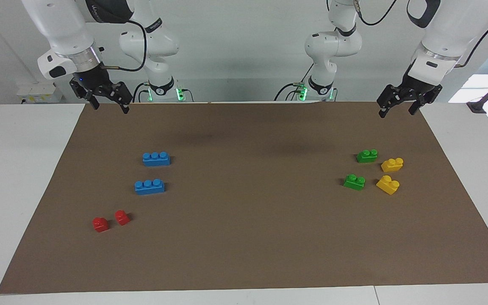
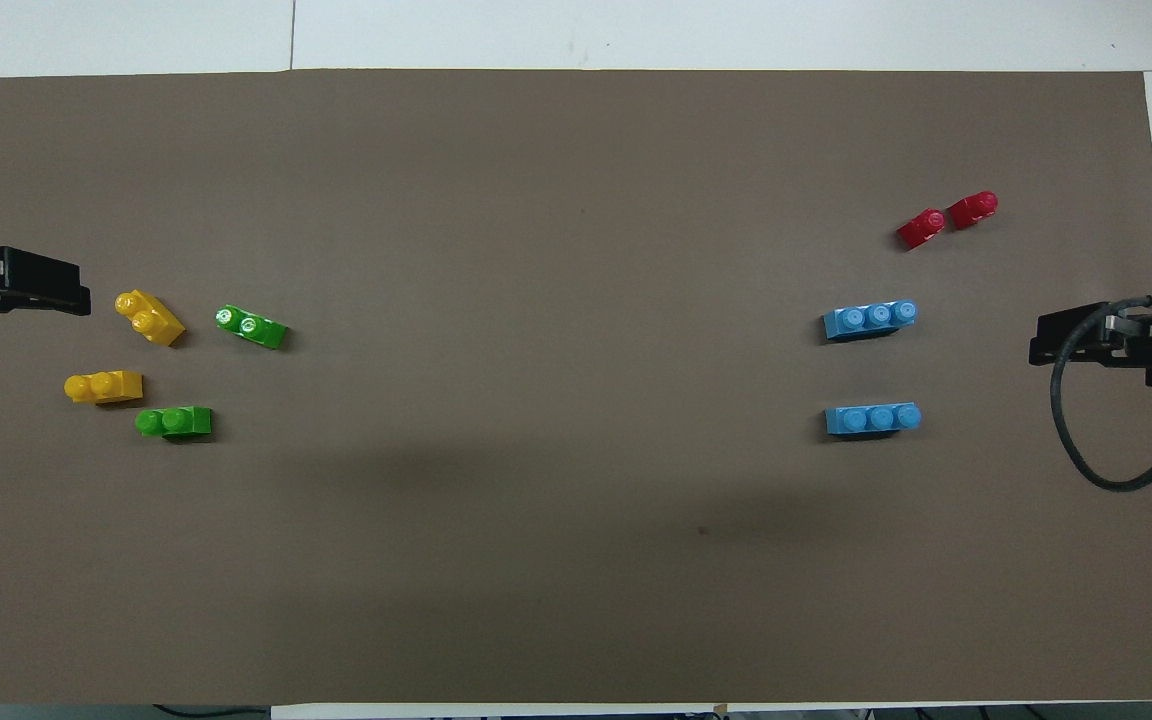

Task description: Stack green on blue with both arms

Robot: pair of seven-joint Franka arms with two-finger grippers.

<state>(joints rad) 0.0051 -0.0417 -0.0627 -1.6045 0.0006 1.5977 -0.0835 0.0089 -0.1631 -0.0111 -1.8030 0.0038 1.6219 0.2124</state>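
Two green two-stud bricks lie on the brown mat toward the left arm's end: one nearer to the robots (image 1: 367,156) (image 2: 174,421), one farther (image 1: 354,181) (image 2: 251,326). Two long blue three-stud bricks lie toward the right arm's end: one nearer (image 1: 156,158) (image 2: 873,418), one farther (image 1: 149,186) (image 2: 869,319). My left gripper (image 1: 397,111) (image 2: 61,290) hangs open and empty in the air over the mat's edge at its own end. My right gripper (image 1: 110,106) (image 2: 1051,345) hangs open and empty over the mat's edge at its end.
Two yellow two-stud bricks (image 1: 392,164) (image 1: 388,184) lie beside the green ones, closer to the left arm's end of the table. Two small red bricks (image 1: 100,224) (image 1: 122,217) lie farther from the robots than the blue ones. The brown mat (image 1: 244,237) covers the white table.
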